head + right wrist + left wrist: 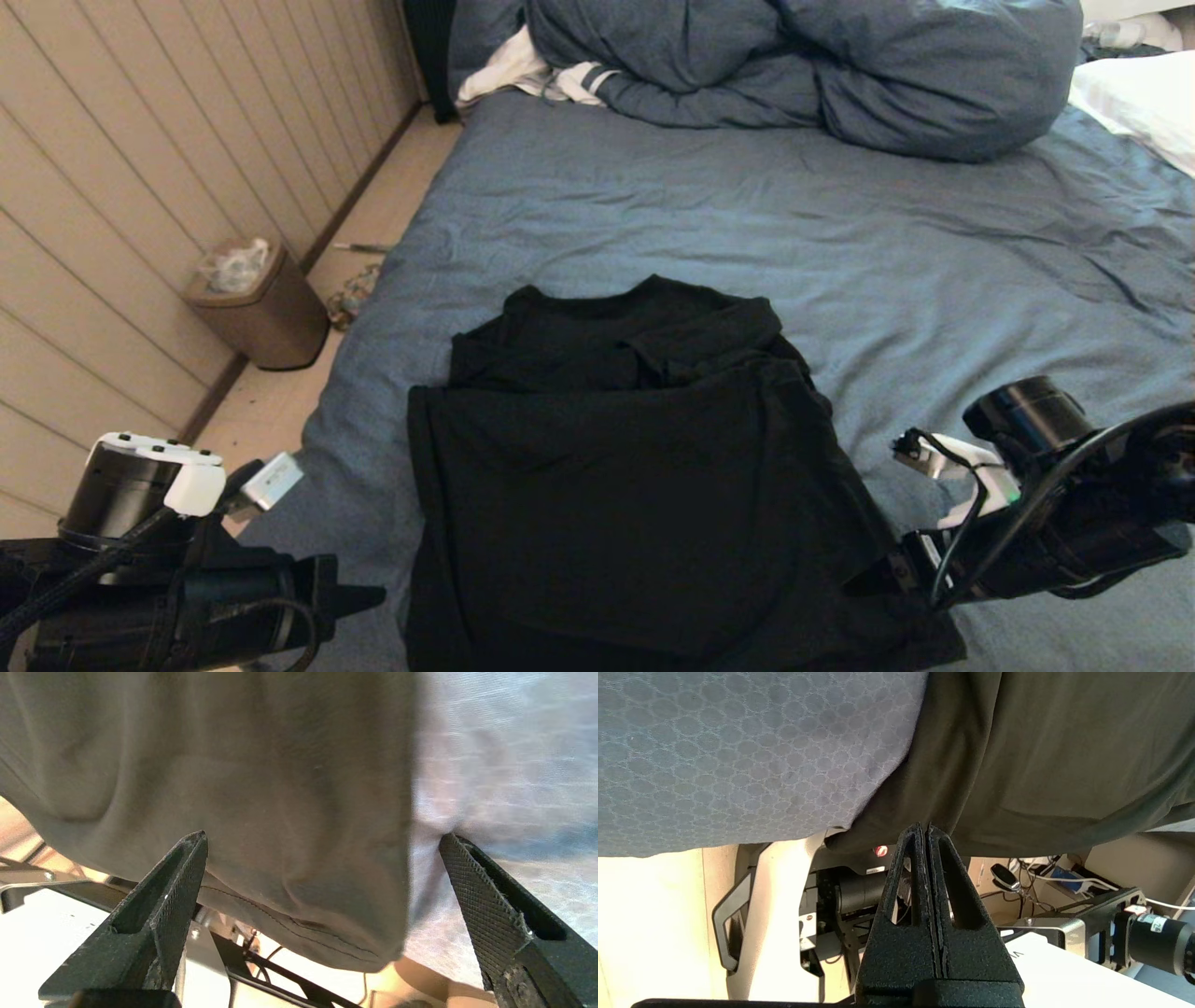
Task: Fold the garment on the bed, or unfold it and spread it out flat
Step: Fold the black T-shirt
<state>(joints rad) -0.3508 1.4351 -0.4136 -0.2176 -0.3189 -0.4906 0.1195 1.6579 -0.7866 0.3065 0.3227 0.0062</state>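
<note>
Two grippers flank the near hem of the garment [644,485], which lies plain side up, partly folded, at the bed's [934,280] near edge. Left gripper [924,828]: jaws pressed together, holding nothing, tips just below the hanging hem. Right gripper [322,854]: jaws fully apart, straddling the garment's near right corner, nothing yet held (closing looks imminent). Recommended: close over both cloth layers, not the sheet beneath, before lifting. Beyond, the duvet [840,75] and pillow [1139,103] lie close together.
</note>
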